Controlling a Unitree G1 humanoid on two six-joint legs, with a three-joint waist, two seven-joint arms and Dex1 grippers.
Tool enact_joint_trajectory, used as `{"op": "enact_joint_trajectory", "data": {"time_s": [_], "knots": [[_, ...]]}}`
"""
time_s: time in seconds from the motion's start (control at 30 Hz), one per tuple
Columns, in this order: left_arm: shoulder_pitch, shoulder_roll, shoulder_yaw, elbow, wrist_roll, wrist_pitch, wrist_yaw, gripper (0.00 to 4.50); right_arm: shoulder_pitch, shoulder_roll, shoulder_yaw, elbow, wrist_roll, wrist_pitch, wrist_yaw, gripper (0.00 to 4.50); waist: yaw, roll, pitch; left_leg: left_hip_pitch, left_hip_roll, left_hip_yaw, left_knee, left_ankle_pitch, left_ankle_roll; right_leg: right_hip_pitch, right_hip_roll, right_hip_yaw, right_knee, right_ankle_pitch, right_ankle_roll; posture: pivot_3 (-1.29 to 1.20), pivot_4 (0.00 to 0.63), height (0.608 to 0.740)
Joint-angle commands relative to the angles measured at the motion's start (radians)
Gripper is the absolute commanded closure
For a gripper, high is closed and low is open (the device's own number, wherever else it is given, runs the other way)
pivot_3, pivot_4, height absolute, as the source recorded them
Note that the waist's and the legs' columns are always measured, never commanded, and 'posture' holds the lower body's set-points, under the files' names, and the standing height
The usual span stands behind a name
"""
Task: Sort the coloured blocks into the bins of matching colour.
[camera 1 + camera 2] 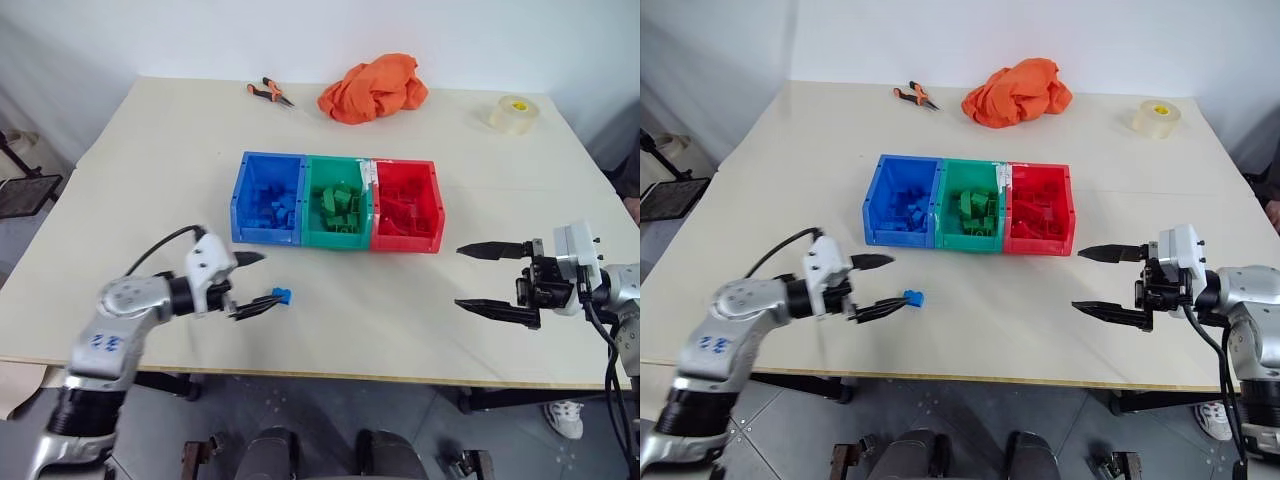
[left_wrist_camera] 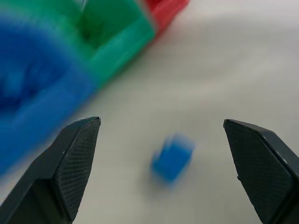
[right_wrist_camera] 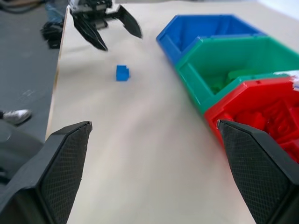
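The left gripper (image 1: 252,284) hangs low over the table (image 1: 150,180) with its two black fingers spread wide and nothing between them. Just past its fingertips, apart from both, a small blue block (image 1: 282,296) lies on the bare tabletop. Beyond the block and the gripper stand the three joined bins: the blue bin (image 1: 266,198) nearest this gripper, the green bin (image 1: 338,203) in the middle and the red bin (image 1: 405,206) farthest from it, each holding bricks of its own colour. The right gripper (image 1: 478,277) is on the other side of the table, well apart from the left one, pointing across toward it; its fingers are also spread wide and empty, with the red bin the closest of the three. Far behind the bins lie an orange cloth (image 1: 372,88), orange-handled pliers (image 1: 270,93) and a roll of tape (image 1: 514,113).
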Motion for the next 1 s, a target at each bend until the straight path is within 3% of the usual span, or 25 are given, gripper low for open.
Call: {"op": "enact_joint_trajectory", "data": {"time_s": [0.03,0.23,0.37,0.63,1.0], "knots": [[0.076,0.068,0.102,-0.064,-0.076,0.022,-0.059,0.01,-0.041,-0.009,0.021,0.027,-0.008,-0.028,0.069,0.0,0.001,0.0,0.0,0.0,0.0,0.0,0.0,0.0,0.0,0.0,0.0,0.0,0.0,0.0,0.0,0.0,0.15,0.74],[0.266,0.169,0.237,-0.025,-0.107,-0.012,-0.155,0.01,-0.074,-0.011,0.066,0.068,-0.026,-0.057,0.102,0.0,-0.005,0.0,0.0,0.0,0.001,0.001,0.0,0.0,-0.001,-0.001,-0.001,0.0,0.0,0.0,0.0,0.0,0.15,0.74],[0.27,0.163,0.242,-0.016,-0.109,-0.041,-0.155,0.01,-0.088,-0.012,0.078,0.084,-0.028,-0.066,0.103,0.0,-0.001,0.001,0.001,0.0,0.001,0.001,0.0,0.0,-0.001,-0.001,-0.001,0.0,0.0,0.0,-0.001,0.0,0.15,0.74],[0.096,0.051,0.054,-0.018,-0.033,-0.103,-0.063,0.01,-0.079,-0.015,0.075,0.075,-0.031,-0.065,0.081,0.0,0.001,0.001,0.0,0.0,0.0,0.001,0.0,-0.001,-0.001,-0.001,-0.001,0.0,0.001,0.0,-0.001,0.0,0.15,0.74],[-0.178,-0.129,-0.176,0.344,0.137,-0.347,-0.06,0.01,-0.009,-0.013,0.039,-0.007,-0.019,-0.045,0.023,0.0,0.003,0.0,0.0,0.001,0.0,0.006,0.001,0.0,0.0,-0.003,0.004,-0.006,0.003,0.0,0.0,0.0,0.15,0.74]]}}
